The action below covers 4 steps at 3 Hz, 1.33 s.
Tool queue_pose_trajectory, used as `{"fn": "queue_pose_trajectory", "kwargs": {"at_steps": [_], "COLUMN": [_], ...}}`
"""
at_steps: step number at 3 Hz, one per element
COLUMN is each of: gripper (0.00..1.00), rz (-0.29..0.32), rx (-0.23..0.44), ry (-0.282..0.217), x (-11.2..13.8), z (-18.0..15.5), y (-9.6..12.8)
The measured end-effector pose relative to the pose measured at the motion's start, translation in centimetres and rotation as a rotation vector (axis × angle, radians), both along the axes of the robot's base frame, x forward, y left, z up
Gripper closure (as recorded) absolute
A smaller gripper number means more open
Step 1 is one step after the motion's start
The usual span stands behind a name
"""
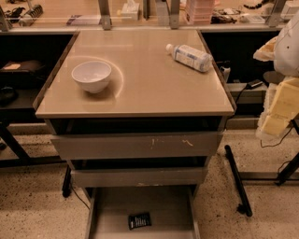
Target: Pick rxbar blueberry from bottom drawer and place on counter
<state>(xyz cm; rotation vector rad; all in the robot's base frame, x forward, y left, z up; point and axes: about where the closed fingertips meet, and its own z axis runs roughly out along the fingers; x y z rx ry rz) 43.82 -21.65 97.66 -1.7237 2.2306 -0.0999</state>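
The rxbar blueberry (139, 220), a small dark flat bar with pale lettering, lies on the floor of the open bottom drawer (112, 205), near its front middle. The drawer is pulled out at the bottom of the view. The tan counter (154, 79) tops the grey cabinet. My gripper (276, 114) shows as pale yellow parts at the right edge, beside the cabinet's right side well above counter height. It is well apart from the bar and the drawer and holds nothing that I can see.
A white bowl (91, 75) stands on the counter's left. A clear plastic bottle with a white label (189, 56) lies on its back right. Two taller grey drawer fronts (135, 145) sit above the open drawer. A cluttered wooden bench (70, 11) runs behind. A black table foot lies along the floor at the right.
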Motion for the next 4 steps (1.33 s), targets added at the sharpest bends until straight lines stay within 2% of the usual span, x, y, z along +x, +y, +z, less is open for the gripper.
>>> {"fn": "queue_pose_trajectory", "kwargs": {"at_steps": [2, 3, 4], "gripper": [0.0, 0.0, 0.0], "rz": [0.005, 0.011, 0.011], "rx": [-0.011, -0.001, -0.001], "ry": [0.002, 0.055, 0.056], "x": [0.1, -0.1, -0.1], "z": [-1.3, -6.4, -6.4], "y": [-0.1, -0.6, -0.6]}}
